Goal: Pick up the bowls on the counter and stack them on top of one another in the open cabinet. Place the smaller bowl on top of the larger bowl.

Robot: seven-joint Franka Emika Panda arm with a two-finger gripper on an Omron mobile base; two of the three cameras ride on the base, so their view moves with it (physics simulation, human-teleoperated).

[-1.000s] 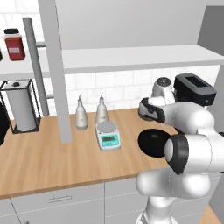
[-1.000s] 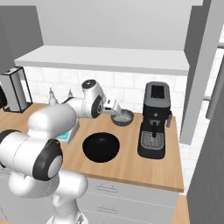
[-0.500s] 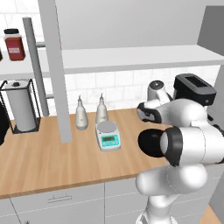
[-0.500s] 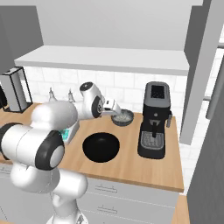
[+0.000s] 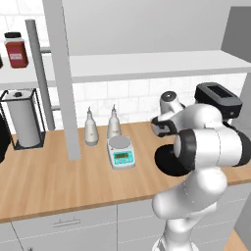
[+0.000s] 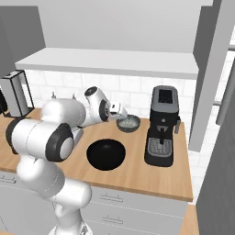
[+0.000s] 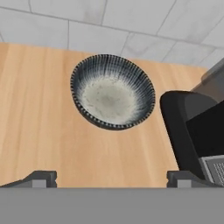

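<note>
The smaller bowl, grey speckled inside with a dark striped rim, sits on the wooden counter near the tiled wall, straight ahead of my gripper. The gripper is open, and its two fingertips stand wide apart with nothing between them. In the right base view the gripper hovers just left of and above the smaller bowl. The larger bowl, glossy black, rests on the counter in front of it; in the left base view my arm hides part of the larger bowl. Above is the open cabinet's white shelf board.
A black coffee machine stands close to the right of the speckled bowl. A white kitchen scale, two bottles and a paper-towel holder stand further left. A grey upright panel reaches down to the counter.
My arm's elbow has swung a little while the hand has stayed near the speckled bowl. Neither bowl has moved.
</note>
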